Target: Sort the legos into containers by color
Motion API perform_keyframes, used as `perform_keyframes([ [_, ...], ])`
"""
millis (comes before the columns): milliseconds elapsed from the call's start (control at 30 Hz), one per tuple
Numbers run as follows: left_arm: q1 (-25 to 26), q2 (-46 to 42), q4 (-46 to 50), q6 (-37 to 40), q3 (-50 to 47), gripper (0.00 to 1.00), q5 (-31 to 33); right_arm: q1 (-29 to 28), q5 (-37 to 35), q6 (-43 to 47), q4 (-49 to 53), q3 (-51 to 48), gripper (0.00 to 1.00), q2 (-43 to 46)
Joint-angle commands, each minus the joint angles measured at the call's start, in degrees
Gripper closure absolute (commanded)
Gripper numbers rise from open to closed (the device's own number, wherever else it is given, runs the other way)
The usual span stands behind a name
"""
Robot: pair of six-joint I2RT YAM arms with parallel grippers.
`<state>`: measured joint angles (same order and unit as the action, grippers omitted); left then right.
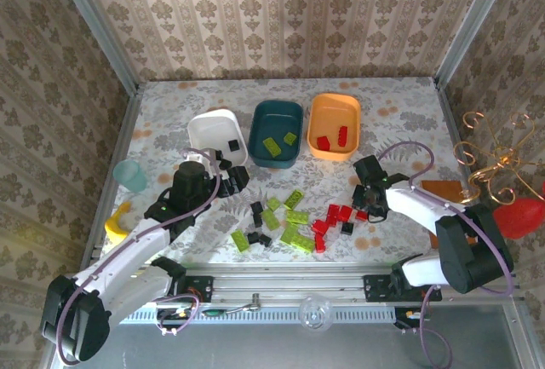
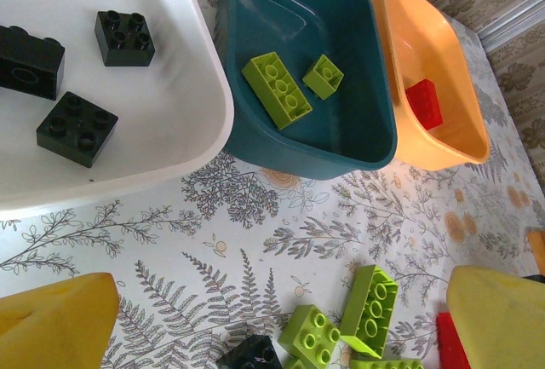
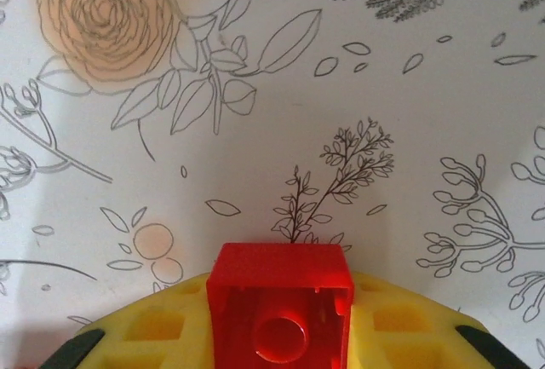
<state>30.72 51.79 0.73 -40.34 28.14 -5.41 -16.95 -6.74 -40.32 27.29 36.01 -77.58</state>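
Three trays: white rounded plastic tray (image 1: 207, 122) sitting just left of dark teal rounded plastic tray (image 1: 274, 113), orange rounded plastic tray (image 1: 332, 112) sitting just right of it.
Sorted bricks: black square plastic bricks (image 2: 77, 129) lying in white tray, lime-green plastic bricks (image 2: 277, 88) in teal tray, red plastic bricks (image 1: 334, 139) in orange tray.
Loose legos: mixed black, green and red plastic legos (image 1: 294, 216) lying on floral-print table (image 1: 400, 113), in front of teal tray.
Left gripper (image 2: 281, 301): hanging spread wide, gripping nothing, front-left of teal tray.
Right gripper (image 3: 281, 335): clenching small red plastic brick (image 3: 279, 279) between yellow fingers (image 3: 153, 326), front-right of teal tray.
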Motion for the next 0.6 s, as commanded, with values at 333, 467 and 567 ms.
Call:
perform_keyframes([
  [333, 2.85, -2.21, -1.24, -2.53, -2.55, 0.00, -0.38, -3.00, -3.84, 7.92, -9.04, 18.57, 0.75, 1.69],
  [467, 4.69, -2.11, 0.20, -2.67, -2.83, 0.00, 0.75, -2.93, -4.17, 9.82, -12.21, 28.83, 0.75, -10.90],
  [567, 5.93, -2.70, 1.71, -3.21, -2.83, 0.00, 0.81, -2.57, -5.33, 10.46, -9.57, 39.22, 0.74, -21.21],
])
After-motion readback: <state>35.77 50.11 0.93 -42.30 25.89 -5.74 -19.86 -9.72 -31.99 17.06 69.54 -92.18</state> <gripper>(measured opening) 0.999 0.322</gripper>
